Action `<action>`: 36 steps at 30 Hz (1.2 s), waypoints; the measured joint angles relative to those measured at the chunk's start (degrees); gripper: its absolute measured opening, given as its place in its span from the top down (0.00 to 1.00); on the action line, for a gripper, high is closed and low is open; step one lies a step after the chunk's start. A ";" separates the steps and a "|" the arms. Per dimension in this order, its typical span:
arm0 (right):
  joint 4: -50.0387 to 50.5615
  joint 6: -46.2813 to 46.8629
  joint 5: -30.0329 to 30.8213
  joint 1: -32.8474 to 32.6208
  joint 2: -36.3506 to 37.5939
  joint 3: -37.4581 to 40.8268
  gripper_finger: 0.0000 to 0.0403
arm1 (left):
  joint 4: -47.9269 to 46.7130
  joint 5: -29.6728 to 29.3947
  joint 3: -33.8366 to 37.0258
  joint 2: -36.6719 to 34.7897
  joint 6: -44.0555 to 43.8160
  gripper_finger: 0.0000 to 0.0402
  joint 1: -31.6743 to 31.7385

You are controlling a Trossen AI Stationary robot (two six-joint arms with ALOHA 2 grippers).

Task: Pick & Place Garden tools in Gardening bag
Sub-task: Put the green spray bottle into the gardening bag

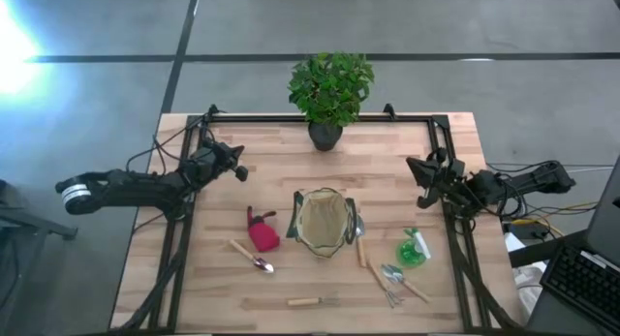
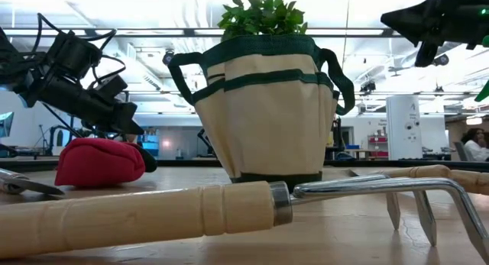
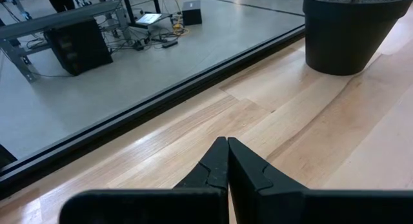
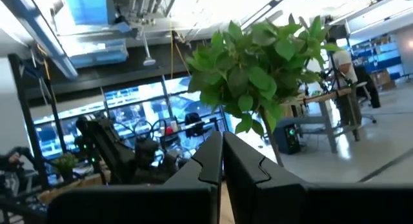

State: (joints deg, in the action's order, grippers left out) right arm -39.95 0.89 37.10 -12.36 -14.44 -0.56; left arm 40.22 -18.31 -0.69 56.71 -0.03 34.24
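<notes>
The olive-khaki gardening bag stands upright at the middle of the wooden table, its round mouth open, with the garden tools scattered around it and none in either claw. The left gripper hangs over the table's left side with fingers pressed together, empty, well apart from the bag and nearest the red item lying just left of the bag. The right gripper hangs over the right side, likewise closed on nothing, with the green spray bottle lying on the table below it in the high view. A wooden-handled trowel lies left of the bag toward the near edge, a rake in front, and more tools to the bag's right. The potted plant stands at the far edge.
</notes>
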 joint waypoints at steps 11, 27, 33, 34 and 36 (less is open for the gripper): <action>1.70 1.92 0.16 0.00 -0.29 0.00 0.98 | 3.63 14.73 -0.11 -0.32 -9.17 0.99 0.07; 7.62 2.28 -8.95 0.00 -9.33 -8.50 0.98 | 33.68 52.78 -0.55 -0.79 -25.88 0.99 -2.85; 31.68 10.00 -9.12 -0.04 -17.68 -23.03 0.98 | 38.90 54.80 -3.56 -2.40 -27.12 0.99 -8.45; 36.22 12.03 -9.12 -0.04 -18.98 -25.53 0.98 | 38.94 55.65 -4.26 -3.17 -27.32 0.99 -9.34; 43.58 15.43 -9.08 -0.06 -21.58 -30.04 0.98 | 39.15 56.91 -5.65 -4.85 -27.47 0.99 -11.14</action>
State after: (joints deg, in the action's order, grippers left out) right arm 3.63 16.32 28.03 -12.42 -36.01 -30.60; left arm 79.37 38.61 -6.33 51.86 -27.51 23.10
